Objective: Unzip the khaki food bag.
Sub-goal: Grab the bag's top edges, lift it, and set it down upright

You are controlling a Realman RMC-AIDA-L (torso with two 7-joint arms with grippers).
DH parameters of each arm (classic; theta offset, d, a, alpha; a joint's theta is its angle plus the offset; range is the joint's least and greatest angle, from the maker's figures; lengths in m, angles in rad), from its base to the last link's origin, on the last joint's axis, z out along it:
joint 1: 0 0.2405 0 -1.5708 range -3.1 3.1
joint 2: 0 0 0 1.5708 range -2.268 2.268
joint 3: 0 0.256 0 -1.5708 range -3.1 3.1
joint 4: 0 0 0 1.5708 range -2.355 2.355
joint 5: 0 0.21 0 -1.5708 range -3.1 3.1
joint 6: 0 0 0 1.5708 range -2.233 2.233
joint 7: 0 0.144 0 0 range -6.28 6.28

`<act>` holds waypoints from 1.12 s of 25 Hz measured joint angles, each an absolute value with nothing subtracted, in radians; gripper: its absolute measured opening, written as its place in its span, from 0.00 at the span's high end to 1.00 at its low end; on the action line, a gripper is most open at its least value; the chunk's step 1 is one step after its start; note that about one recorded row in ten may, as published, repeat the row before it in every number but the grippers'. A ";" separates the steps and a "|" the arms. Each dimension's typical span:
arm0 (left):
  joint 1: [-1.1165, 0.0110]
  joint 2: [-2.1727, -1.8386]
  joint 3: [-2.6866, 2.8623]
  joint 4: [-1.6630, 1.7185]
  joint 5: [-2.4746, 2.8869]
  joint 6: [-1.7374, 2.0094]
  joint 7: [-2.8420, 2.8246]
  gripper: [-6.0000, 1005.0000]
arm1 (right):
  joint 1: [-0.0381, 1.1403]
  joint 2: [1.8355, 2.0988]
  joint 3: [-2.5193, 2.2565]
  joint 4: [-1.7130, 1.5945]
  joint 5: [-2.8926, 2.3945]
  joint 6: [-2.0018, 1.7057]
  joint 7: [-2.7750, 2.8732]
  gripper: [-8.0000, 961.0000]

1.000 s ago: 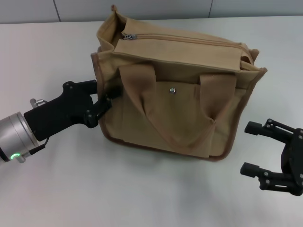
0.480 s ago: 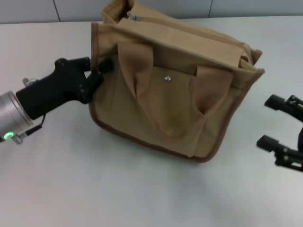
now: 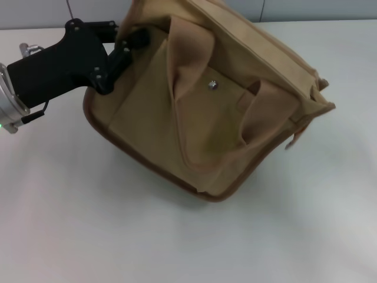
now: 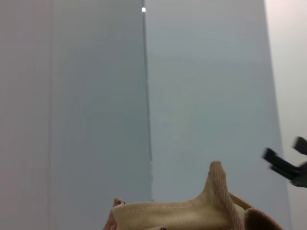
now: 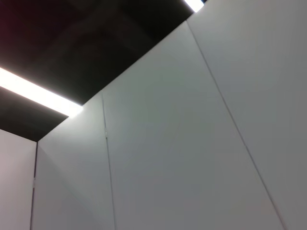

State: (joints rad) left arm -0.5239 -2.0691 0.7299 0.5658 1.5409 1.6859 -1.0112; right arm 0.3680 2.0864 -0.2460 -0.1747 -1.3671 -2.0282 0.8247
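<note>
The khaki food bag sat tilted on the white table in the head view, its left end hoisted and its lower right corner down on the surface. Front pocket faced me, silver snap catching light, one webbing handle draped across the front panel. My left gripper was at the bag's far left top corner, fingers pressed onto the brown-piped edge, pinching fabric there. The zipper was not visible from this angle; the top face had mostly turned away from the camera. Right arm was absent from this view.

Left wrist view: mostly grey wall panels. A strip of the bag's tan top edge showed, with a fabric tab standing up. A dark gripper showed farther off against the wall. I took it for the right gripper, fingers looking spread, though I could not be certain.

Right wrist view: wall panels, dark ceiling, a light strip. No bag, no fingers.

My read: this was the bracing step, the left arm gripping the corner to hold the bag, with the zip not yet drawn. Next move would need the top face brought back into full sight and the right gripper brought down to the zipper pull, then drawn along the top while the left held tension.

No brand, label or writing readable anywhere.
</note>
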 joint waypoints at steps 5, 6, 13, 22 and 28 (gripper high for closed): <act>-0.536 -2.066 0.769 0.610 1.541 1.711 -1.011 0.93 | 0.477 2.086 -0.323 -0.181 -1.409 -1.970 0.739 0.12; -0.539 -2.066 0.781 0.622 1.541 1.719 -1.009 0.93 | 0.501 2.086 -0.341 -0.186 -1.415 -1.948 0.727 0.12; -0.551 -2.065 0.783 0.623 1.541 1.731 -1.005 0.93 | 0.672 2.087 -0.413 -0.193 -1.417 -1.749 0.702 0.12; -0.558 -2.065 0.803 0.628 1.539 1.732 -1.000 0.93 | 0.738 2.090 -0.604 -0.180 -1.418 -1.640 0.780 0.12; -0.560 -2.066 0.798 0.635 1.534 1.713 -0.999 0.93 | 0.644 2.089 -0.732 -0.266 -1.418 -1.635 0.859 0.12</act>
State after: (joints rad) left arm -0.5600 -2.0664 0.7977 0.6350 1.5340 1.7126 -0.9994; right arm 0.6436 2.0888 -0.7320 -0.2662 -1.4181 -1.6350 0.8587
